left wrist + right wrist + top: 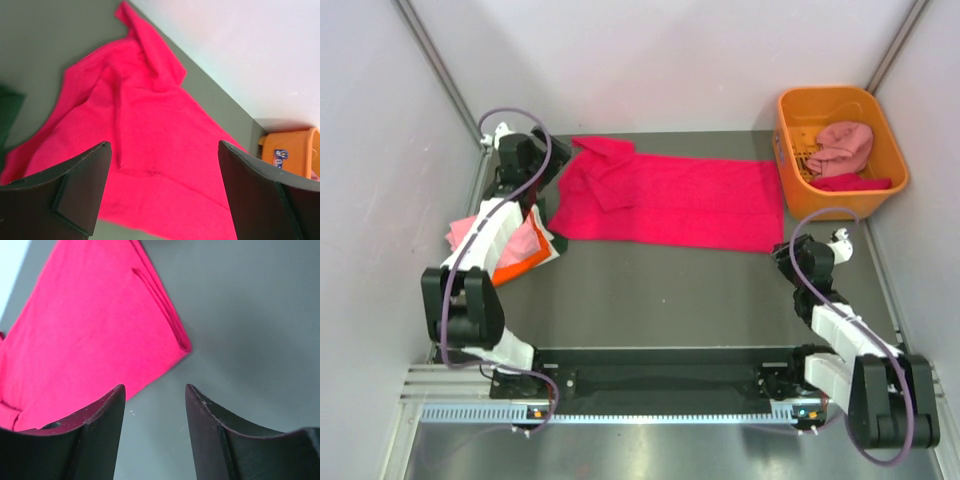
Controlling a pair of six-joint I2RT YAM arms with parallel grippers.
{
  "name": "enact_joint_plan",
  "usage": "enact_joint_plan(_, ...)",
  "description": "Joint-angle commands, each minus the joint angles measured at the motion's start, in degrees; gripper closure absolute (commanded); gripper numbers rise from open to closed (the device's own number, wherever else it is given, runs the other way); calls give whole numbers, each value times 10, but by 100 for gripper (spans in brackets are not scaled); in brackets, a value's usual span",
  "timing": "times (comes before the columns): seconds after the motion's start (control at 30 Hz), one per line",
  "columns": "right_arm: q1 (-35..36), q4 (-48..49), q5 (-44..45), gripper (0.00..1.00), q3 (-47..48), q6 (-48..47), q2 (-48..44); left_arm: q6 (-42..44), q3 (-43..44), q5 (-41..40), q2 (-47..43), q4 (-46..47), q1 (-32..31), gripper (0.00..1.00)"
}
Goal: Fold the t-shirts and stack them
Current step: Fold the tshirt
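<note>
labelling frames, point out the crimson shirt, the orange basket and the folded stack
crimson shirt (690, 200), top view, middle of its body
orange basket (825, 94), top view, far rim
folded stack (527, 241), top view, its pink layer

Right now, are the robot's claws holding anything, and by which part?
Nothing is held. The left claw and the right claw are both open, with no cloth between their fingers. The shirt lies flat on the table.

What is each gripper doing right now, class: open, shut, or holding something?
Left gripper: open, holding nothing, facing the crimson t-shirt.
Right gripper: open, holding nothing.
</note>
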Motion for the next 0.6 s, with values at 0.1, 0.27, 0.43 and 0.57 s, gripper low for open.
enact_joint_plan(0.1, 6, 93, 5, 48, 18, 59, 102, -11, -90, -76, -103, -27, 0, 9)
enact_joint_plan(0.27, 7, 128, 3, 49, 39, 83, 179, -11, -131, -79, -140, -54, 0, 10)
enact_joint_plan(0.43, 7, 155, 7, 51, 58, 103, 237, 10, -158, -86, -168, -72, -2, 12)
enact_joint_plan(0.57, 8, 148, 19, 60, 90, 90, 273, 30, -188, -82, -190, -90, -16, 12)
